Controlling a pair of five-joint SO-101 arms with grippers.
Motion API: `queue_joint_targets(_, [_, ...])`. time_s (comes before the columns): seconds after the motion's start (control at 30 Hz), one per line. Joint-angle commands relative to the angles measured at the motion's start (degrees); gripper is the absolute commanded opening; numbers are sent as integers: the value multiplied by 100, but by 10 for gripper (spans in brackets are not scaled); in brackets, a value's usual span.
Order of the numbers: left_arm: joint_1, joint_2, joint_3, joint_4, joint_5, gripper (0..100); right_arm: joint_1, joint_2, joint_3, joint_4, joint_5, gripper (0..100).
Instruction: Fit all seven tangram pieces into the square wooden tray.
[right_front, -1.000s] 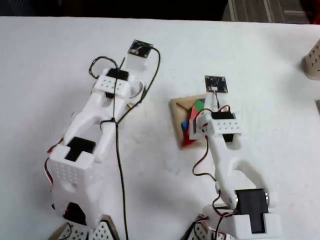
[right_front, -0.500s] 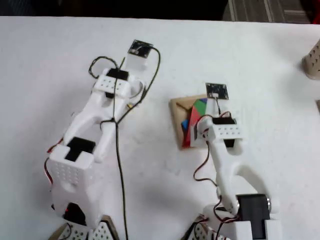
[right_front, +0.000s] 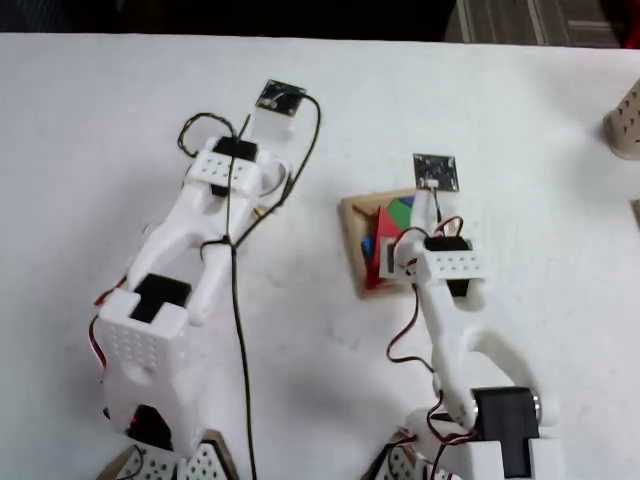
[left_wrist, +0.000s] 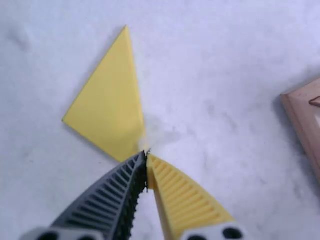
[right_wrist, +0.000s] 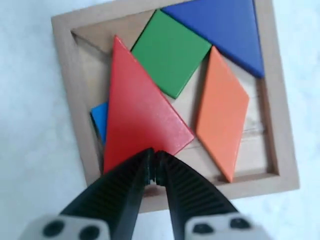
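Note:
The square wooden tray (right_wrist: 62, 70) holds a big blue triangle (right_wrist: 225, 27), a green square (right_wrist: 170, 50) and an orange parallelogram (right_wrist: 222, 112). A big red triangle (right_wrist: 137, 117) lies tilted over a small blue piece (right_wrist: 99, 120). My right gripper (right_wrist: 154, 159) is shut, its tips at the red triangle's near edge. In the high view the tray (right_front: 352, 215) lies right of centre under the right arm (right_front: 445, 265). A yellow triangle (left_wrist: 107, 102) lies flat on the white table, left of the tray. My left gripper (left_wrist: 145, 159) is shut, tips touching its near corner.
A corner of the tray (left_wrist: 302, 117) shows beside the yellow triangle. A beige perforated object (right_front: 625, 120) stands at the table's right edge. A black cable (right_front: 238, 320) runs along the left arm (right_front: 190, 240). Open white table lies at the far left and back.
The right arm drew back slightly toward its base, and more of the red triangle now shows in the tray. The left arm has not moved.

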Motion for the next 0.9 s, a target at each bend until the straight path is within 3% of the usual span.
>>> queue_joint_targets(0.0, [31,-48,-273,79,26,31,31,-338,-97,-57,-26,17])
queue_joint_targets(0.23, [31,-48,-273,79,26,31,22,-760,-9,708,-9,17])
queue_joint_targets(0.87, [31,-48,-273,88,26,31,31,57,53,-259,-62,18])
